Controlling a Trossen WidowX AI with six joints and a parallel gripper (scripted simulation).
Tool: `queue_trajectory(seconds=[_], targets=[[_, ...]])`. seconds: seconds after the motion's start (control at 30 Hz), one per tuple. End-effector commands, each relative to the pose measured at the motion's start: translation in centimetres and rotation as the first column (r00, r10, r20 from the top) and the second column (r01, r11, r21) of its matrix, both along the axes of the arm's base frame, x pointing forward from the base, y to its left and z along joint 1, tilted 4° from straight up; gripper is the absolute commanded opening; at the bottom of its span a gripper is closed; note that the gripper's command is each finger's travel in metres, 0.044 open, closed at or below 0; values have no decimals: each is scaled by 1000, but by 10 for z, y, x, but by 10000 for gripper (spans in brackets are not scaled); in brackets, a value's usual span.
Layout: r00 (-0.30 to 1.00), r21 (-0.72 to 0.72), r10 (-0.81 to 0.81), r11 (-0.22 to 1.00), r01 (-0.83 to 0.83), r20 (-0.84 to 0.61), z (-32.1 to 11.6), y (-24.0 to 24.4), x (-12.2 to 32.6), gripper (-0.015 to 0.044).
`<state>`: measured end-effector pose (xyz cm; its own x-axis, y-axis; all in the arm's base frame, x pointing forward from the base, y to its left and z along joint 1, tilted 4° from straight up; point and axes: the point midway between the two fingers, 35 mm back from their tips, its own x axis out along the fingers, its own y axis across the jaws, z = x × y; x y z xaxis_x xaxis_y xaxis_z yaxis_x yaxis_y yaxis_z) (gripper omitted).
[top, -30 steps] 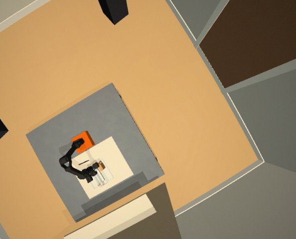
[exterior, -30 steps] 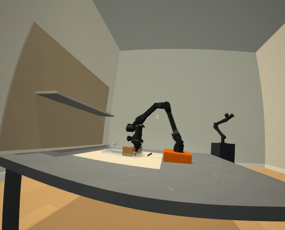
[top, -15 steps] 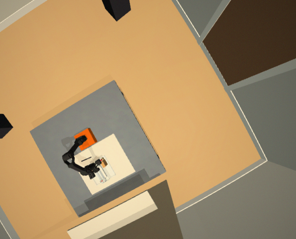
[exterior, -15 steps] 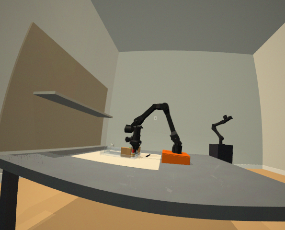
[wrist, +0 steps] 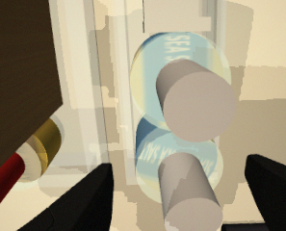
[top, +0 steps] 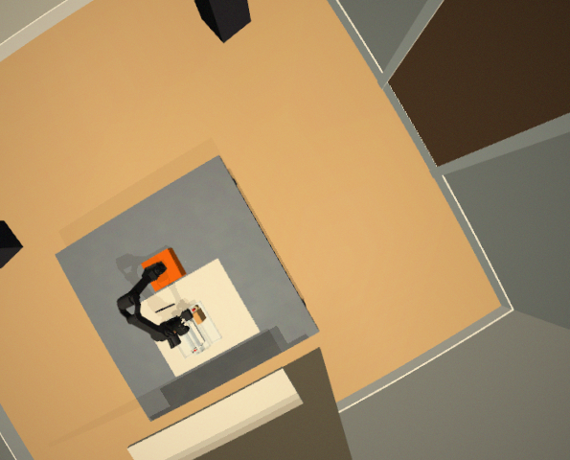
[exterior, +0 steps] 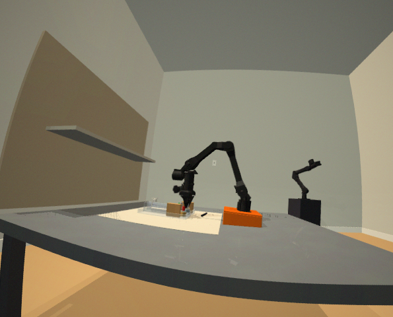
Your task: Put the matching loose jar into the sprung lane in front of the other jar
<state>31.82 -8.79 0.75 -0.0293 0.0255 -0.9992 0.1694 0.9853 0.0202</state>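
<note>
In the wrist view, looks down past black fingertips on two pale-blue-labelled jars, the nearer jar [wrist: 149, 166] and the farther jar [wrist: 154, 53], lined up in the clear lane [wrist: 132, 159] (with "SEA SALT" readable on the nearer). Stands released at the gripper [top: 181, 325] [exterior: 187, 206] [wrist: 180, 168], with fingertips spread to either side of the nearer jar. Cannot tell about contact with the front stop. Shows there also a gold-banded jar [wrist: 50, 144] and a red cylinder [wrist: 7, 183], beside a brown block [top: 199, 315] [exterior: 173, 209] [wrist: 17, 67]. From outside, gives instead the arched arm [exterior: 235, 167] on its orange base [top: 173, 257] [exterior: 242, 220], near a thin black bar [top: 165, 308] [exterior: 204, 214]. Underneath, a cream sheet [top: 230, 291] [exterior: 203, 225] on a grey table [top: 175, 213] [exterior: 257, 252]. Beyond, a brown wall board [exterior: 70, 139] with a shelf [exterior: 100, 141], and a second arm [exterior: 300, 170] on a dark pedestal [exterior: 304, 212] (only in the exterior view).
</note>
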Motion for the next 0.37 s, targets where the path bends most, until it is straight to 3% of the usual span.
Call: queue_trajectory(seconds=[0.0, 0.33], targets=[[1000, 1, -2, 1000, 2, 1, 3, 0, -2, 272], [1000, 1, -2, 1000, 2, -1, 6, 5, -34, 272]])
